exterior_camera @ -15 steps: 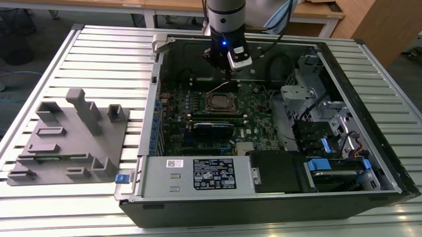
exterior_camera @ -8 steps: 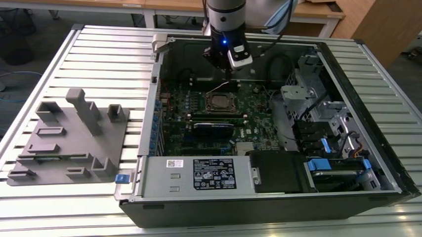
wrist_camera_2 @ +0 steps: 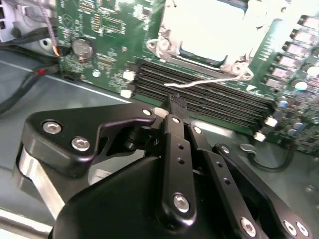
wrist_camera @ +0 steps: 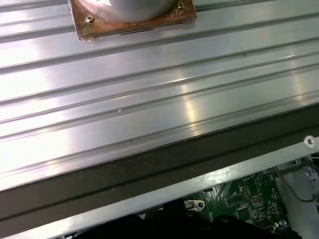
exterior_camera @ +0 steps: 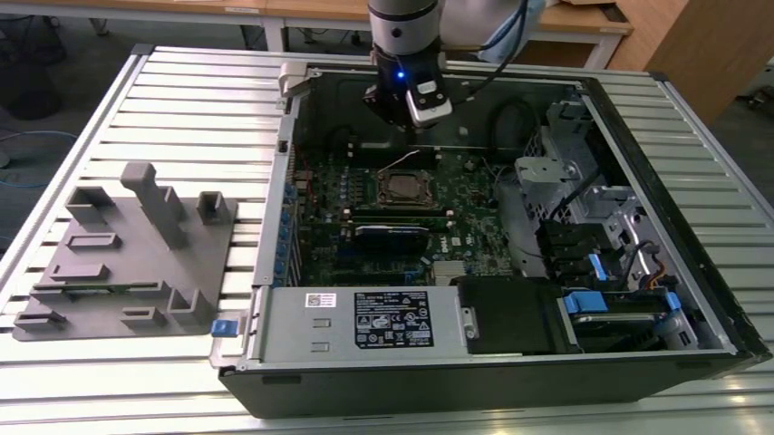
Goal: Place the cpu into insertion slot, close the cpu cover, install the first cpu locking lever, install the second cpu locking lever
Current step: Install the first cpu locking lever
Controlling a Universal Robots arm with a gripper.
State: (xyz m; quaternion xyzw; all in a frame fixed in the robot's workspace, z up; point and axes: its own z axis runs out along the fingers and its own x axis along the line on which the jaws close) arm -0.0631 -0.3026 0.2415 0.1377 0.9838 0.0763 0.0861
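In the exterior view my gripper [exterior_camera: 412, 107] hangs inside the open computer case, above the far part of the green motherboard [exterior_camera: 362, 204] and just beyond the insertion slot [exterior_camera: 405, 188]. In the second wrist view the gripper [wrist_camera_2: 175, 103] is shut with nothing between its black fingers [wrist_camera_2: 177, 144]. Past the fingertips lies the cpu [wrist_camera_2: 212, 27], its pale silver face seated in the slot. The cpu cover [wrist_camera_2: 169, 46] frames it and looks folded down. A thin wire locking lever [wrist_camera_2: 199, 82] stands free beside the memory slots, close to the fingertips; it also rises from the socket's far edge [exterior_camera: 400, 161].
The case [exterior_camera: 508, 362] lies open on a slatted aluminium table [exterior_camera: 181, 100]. A grey fixture block [exterior_camera: 133, 254] sits at the exterior view's left. Black cables [exterior_camera: 514, 118] and drive bays [exterior_camera: 604, 254] crowd the exterior view's right. The arm's base plate [wrist_camera: 129, 22] stands on the slats.
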